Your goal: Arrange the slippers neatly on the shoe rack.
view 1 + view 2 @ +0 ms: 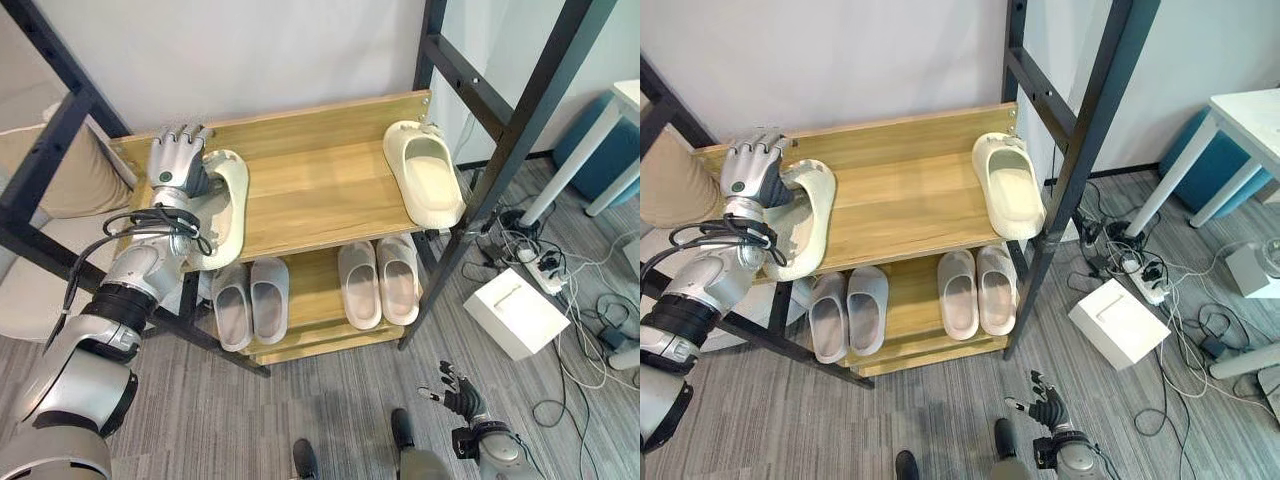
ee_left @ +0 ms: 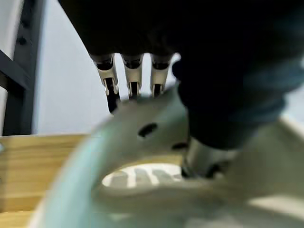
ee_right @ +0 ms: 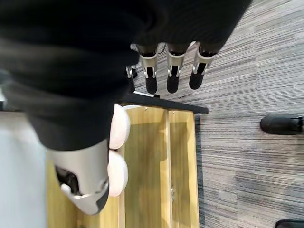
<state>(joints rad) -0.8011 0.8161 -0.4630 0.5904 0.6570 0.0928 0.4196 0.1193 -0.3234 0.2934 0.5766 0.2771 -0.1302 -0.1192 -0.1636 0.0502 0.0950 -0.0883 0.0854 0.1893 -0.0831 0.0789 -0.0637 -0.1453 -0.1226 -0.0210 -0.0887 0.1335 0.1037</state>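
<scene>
A cream slipper point(image 1: 228, 215) lies at the left end of the rack's top shelf point(image 1: 320, 180), its heel hanging over the front edge. My left hand point(image 1: 178, 160) rests on its toe strap point(image 2: 142, 137), fingers point(image 2: 133, 78) straight and spread above it, thumb dipping into the opening. The matching cream slipper point(image 1: 428, 172) lies at the right end of the same shelf. My right hand point(image 1: 462, 398) hangs low over the floor in front of the rack, its fingers point(image 3: 173, 71) relaxed and holding nothing.
On the lower shelf point(image 3: 147, 161) stand a grey pair point(image 1: 250, 300) and a white pair point(image 1: 380, 280). Black frame posts point(image 1: 520, 140) flank the rack. A white box point(image 1: 515, 312) and a power strip with cables point(image 1: 545, 265) lie on the floor at the right. A beige cushion point(image 1: 70, 180) sits at the left.
</scene>
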